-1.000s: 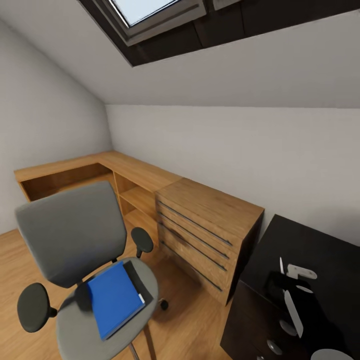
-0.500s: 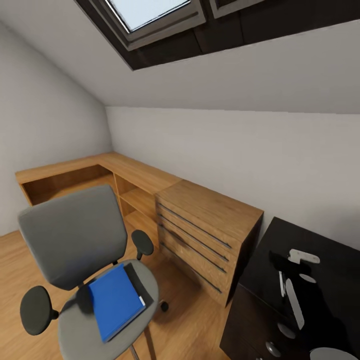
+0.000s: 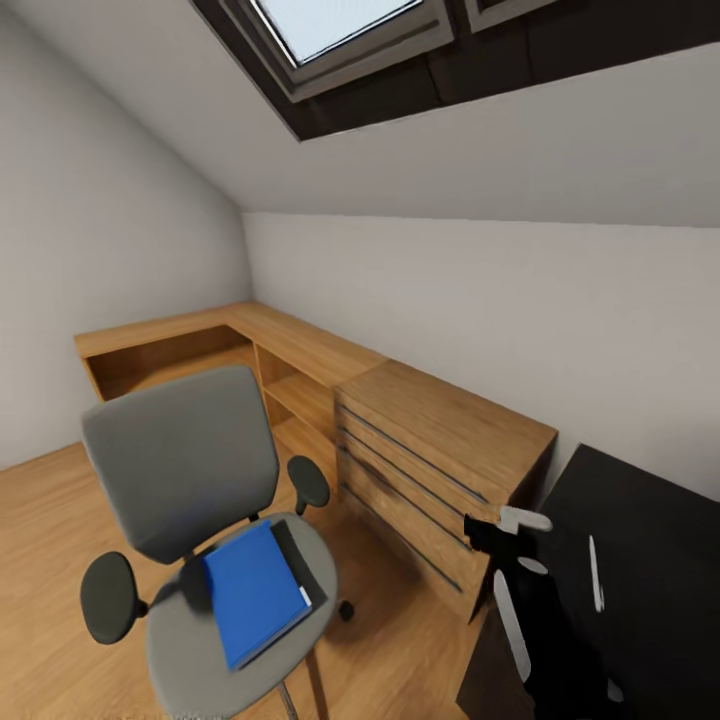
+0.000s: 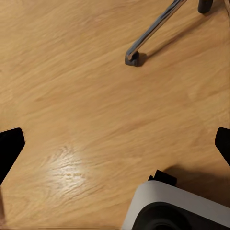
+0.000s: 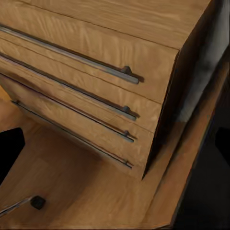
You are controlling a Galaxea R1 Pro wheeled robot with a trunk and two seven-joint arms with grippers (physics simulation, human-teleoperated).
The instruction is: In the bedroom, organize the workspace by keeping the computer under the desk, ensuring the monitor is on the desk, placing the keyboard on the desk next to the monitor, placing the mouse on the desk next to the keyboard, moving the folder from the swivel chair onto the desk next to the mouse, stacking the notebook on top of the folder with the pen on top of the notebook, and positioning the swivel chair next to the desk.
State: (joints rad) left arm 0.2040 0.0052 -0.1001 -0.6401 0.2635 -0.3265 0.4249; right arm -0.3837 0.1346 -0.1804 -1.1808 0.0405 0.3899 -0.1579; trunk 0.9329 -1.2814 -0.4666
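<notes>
- Honey wood plank floor under the left gripper; dark fingertips at both frame edges, spread wide, holding nothing.
- One black desk at head view right.
- One wooden chest of drawers, four long handles, faces the right gripper; jaws wide apart, empty.
- One grey swivel chair, well apart from both grippers.
- One blue folder flat on its seat, a dark notebook partly beneath it.

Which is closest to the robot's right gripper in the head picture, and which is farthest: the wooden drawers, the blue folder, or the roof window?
From the right gripper:
1. wooden drawers, just beside it.
2. blue folder, on the swivel chair seat, leftward.
3. roof window, high up in the sloped ceiling.
</notes>
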